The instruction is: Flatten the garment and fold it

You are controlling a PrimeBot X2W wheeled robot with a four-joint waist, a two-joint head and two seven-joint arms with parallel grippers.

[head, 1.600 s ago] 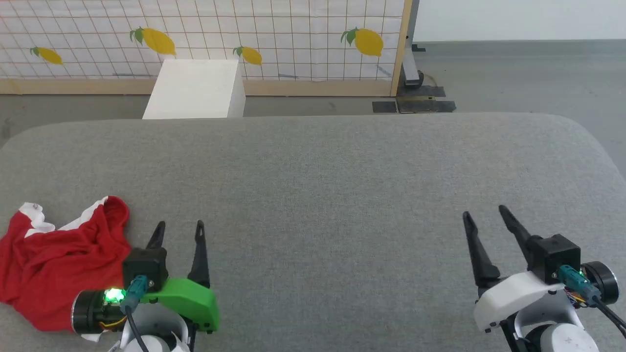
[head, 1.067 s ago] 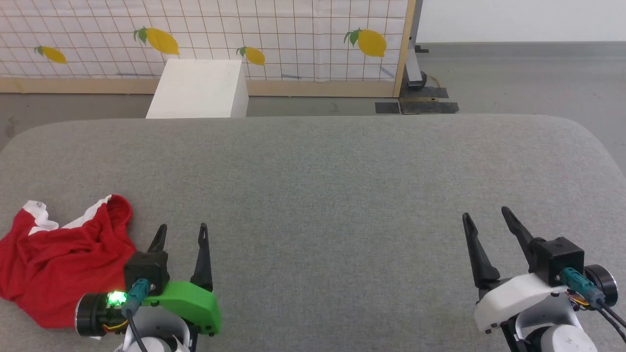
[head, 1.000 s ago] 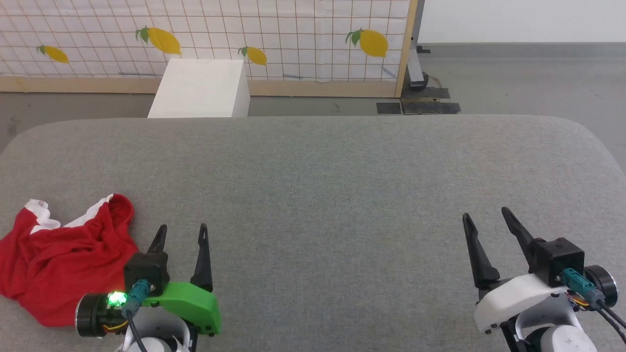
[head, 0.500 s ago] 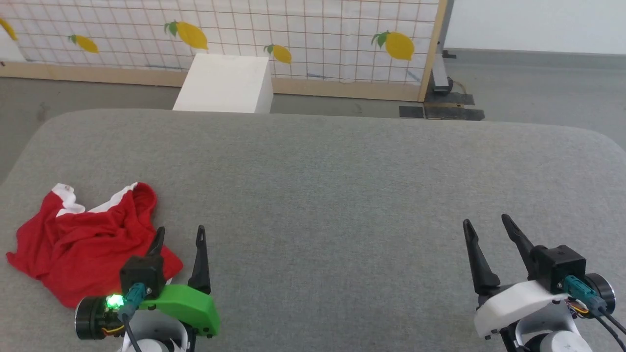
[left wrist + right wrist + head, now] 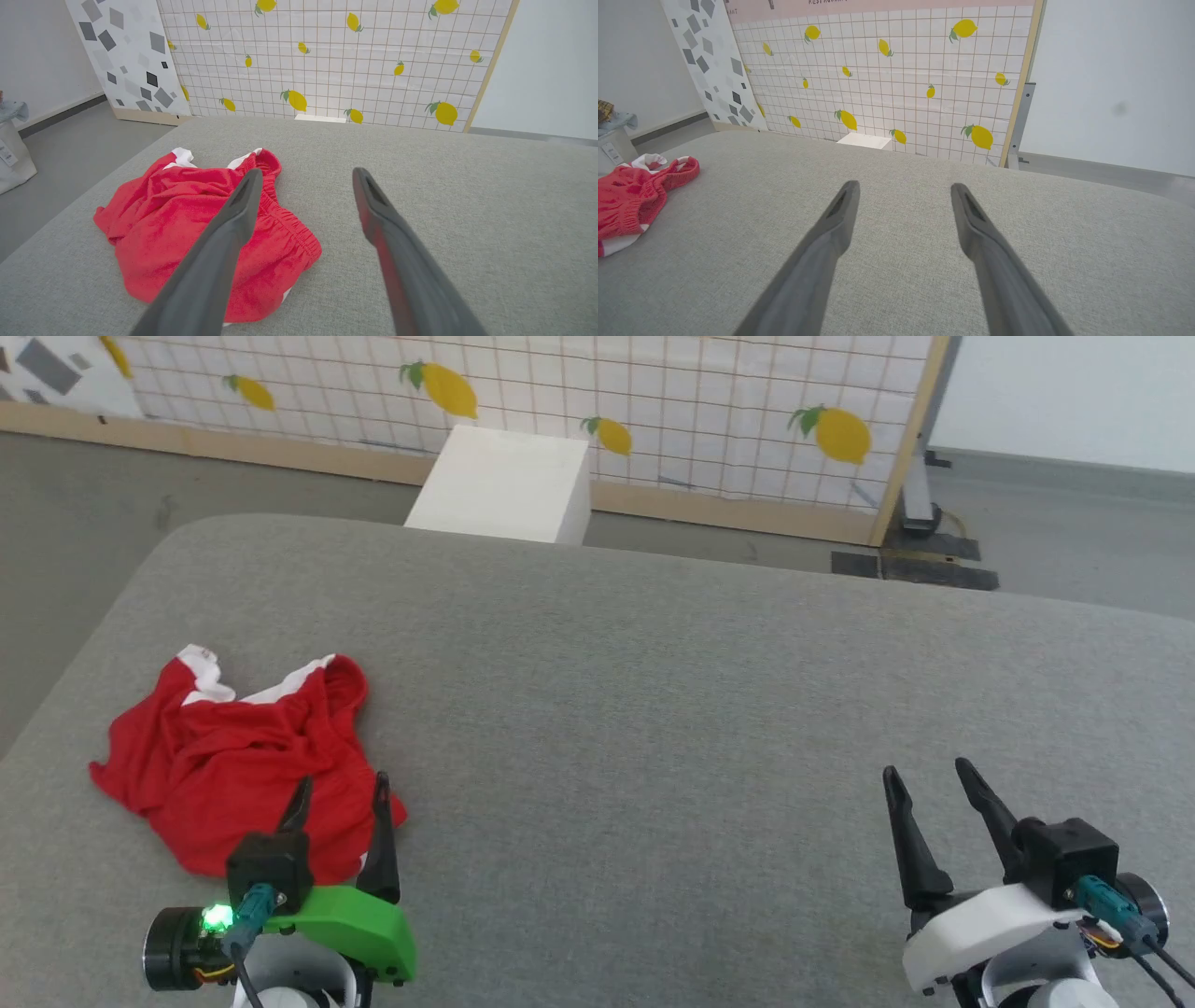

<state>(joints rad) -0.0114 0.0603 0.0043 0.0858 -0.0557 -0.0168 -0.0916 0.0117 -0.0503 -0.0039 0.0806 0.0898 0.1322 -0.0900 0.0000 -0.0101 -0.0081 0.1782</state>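
Over the garment now, left claw

In the right wrist view, dark lettering cut by the upper edge, legible as "RESTAURA", is recorded on the pink band above the lemon-printed grid panel, with "ANT" further left.

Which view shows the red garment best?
The left wrist view: the garment lies close, large, its gathered edge clear. The head view shows it smaller, partly behind the left end effector. The right wrist view catches part at its left edge.
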